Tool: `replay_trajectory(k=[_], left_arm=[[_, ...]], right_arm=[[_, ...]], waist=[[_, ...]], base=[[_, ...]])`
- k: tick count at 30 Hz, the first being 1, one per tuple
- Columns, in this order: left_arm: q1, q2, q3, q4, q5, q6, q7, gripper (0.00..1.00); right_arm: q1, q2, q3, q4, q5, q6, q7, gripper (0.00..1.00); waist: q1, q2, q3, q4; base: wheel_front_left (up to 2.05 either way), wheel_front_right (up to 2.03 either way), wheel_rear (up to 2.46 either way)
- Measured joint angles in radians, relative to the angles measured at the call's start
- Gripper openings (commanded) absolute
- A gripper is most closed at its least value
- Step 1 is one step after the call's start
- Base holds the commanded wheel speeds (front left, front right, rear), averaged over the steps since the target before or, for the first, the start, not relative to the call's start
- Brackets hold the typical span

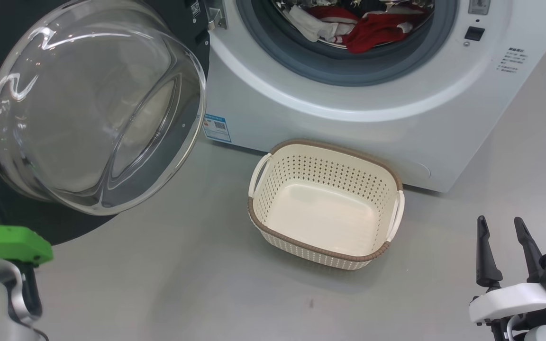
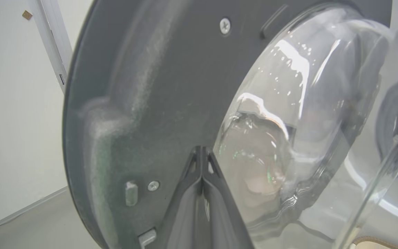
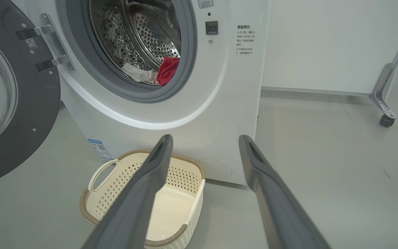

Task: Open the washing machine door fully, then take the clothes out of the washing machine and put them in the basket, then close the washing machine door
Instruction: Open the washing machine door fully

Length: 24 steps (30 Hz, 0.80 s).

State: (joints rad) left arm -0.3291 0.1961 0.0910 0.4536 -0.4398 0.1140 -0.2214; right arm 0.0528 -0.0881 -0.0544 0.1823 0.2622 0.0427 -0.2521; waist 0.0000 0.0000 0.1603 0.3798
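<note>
The large round black washing machine door [image 1: 93,109] with its bulging clear glass bowl stands swung out to the left of the big white front-loading washing machine [image 1: 349,123]. The drum mouth is uncovered. Whether the hinge has more travel left I cannot tell.

The left gripper [image 2: 202,150] is clenched, its 2 dark fingers pressed tip to tip and holding nothing. In the left wrist view the tips sit at the door's grey inner face [image 2: 143,103], just beside the glass bowl. Contact cannot be confirmed.

The right gripper [image 1: 500,222] is released, with its 2 fingers spread wide and empty. It hangs low over the grey floor, to the right of the cream perforated plastic basket with the brown woven-look rim [image 1: 325,147]. The basket is empty and stands close against the machine's front, below the drum mouth.

The red and white clothes [image 1: 372,28] lie heaped at the drum's lower front. The heap runs across the mouth, white fabric to the left and red to the right.

From the right gripper [image 3: 206,138] the clothes [image 3: 168,69] lie ahead, higher and somewhat left. The basket [image 3: 85,211] lies low on its left. The right arm looks better placed for the reach, since the door stands between the left arm and the drum. The reach likely goes up and leftward, over the grey rubber ring.
</note>
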Motion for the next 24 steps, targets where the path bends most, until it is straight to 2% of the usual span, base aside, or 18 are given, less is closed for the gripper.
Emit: replay_trajectory(k=[9, 12, 17, 23, 24], left_arm=[[0.155, -0.028, -0.031, -0.11, 0.031, -0.001, -0.019, 0.0], [0.189, -0.055, -0.068, -0.154, 0.043, -0.007, -0.019, 0.0], [0.23, -0.111, -0.137, -0.207, 0.051, -0.044, -0.019, 0.0], [0.273, -0.133, -0.203, -0.236, 0.052, -0.072, -0.019, 0.0], [0.276, -0.133, -0.209, -0.238, 0.052, -0.077, -0.019, 0.12]], right_arm=[[0.0, 0.014, 0.02, 0.0, 0.0, 0.0, 0.0, 1.0], [0.0, 0.014, 0.02, -0.005, 0.0, 0.0, 0.0, 1.0], [0.0, 0.015, 0.027, -0.007, 0.0, 0.0, 0.0, 1.0], [0.0, 0.021, 0.042, -0.006, 0.0, 0.002, 0.0, 1.0], [0.0, 0.022, 0.046, -0.006, 0.0, 0.003, 0.0, 1.0]], waist=[[0.0, 0.0, -0.027, -0.044], [0.0, 0.0, -0.031, -0.061], [0.0, 0.0, -0.034, -0.081], [0.0, 0.0, -0.043, -0.113], [0.0, 0.0, -0.046, -0.12]], base=[[0.0, 0.0, 0.0], [0.0, 0.0, 0.0], [0.0, 0.0, 0.0], [0.0, 0.0, 0.0], [0.0, 0.0, 0.0]])
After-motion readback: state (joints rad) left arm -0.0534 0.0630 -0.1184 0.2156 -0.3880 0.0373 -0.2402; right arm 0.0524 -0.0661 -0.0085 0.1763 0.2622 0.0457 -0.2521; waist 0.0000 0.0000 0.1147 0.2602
